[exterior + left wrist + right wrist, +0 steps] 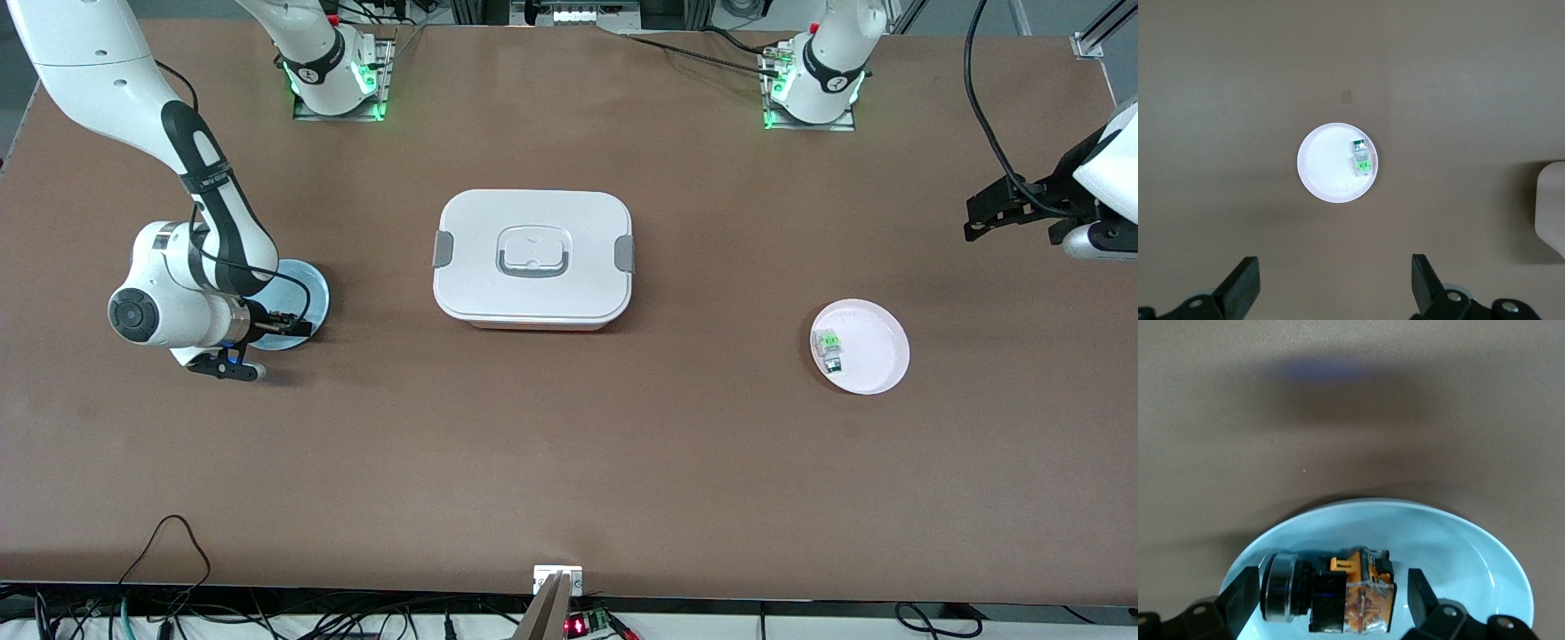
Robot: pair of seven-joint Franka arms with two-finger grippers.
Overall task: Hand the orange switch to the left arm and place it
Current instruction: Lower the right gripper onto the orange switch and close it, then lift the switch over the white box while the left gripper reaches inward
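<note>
The orange switch [1338, 593], with its black cylindrical end, lies on its side in a light blue plate [1458, 547] toward the right arm's end of the table. My right gripper [1331, 603] is down at the plate [307, 284], open, with one finger on each side of the switch and small gaps showing. In the front view that gripper [289, 323] hides the switch. The white box [533, 258] with grey latches stands closed in the middle of the table. My left gripper [982, 220] hangs open and empty [1335, 287] over the table's end on the left arm's side.
A white plate [876, 356] holding a green and white switch [829, 348] sits toward the left arm's end, nearer the front camera than the box. The left wrist view shows that plate [1328, 170], the switch [1363, 160] and a corner of the box [1551, 207].
</note>
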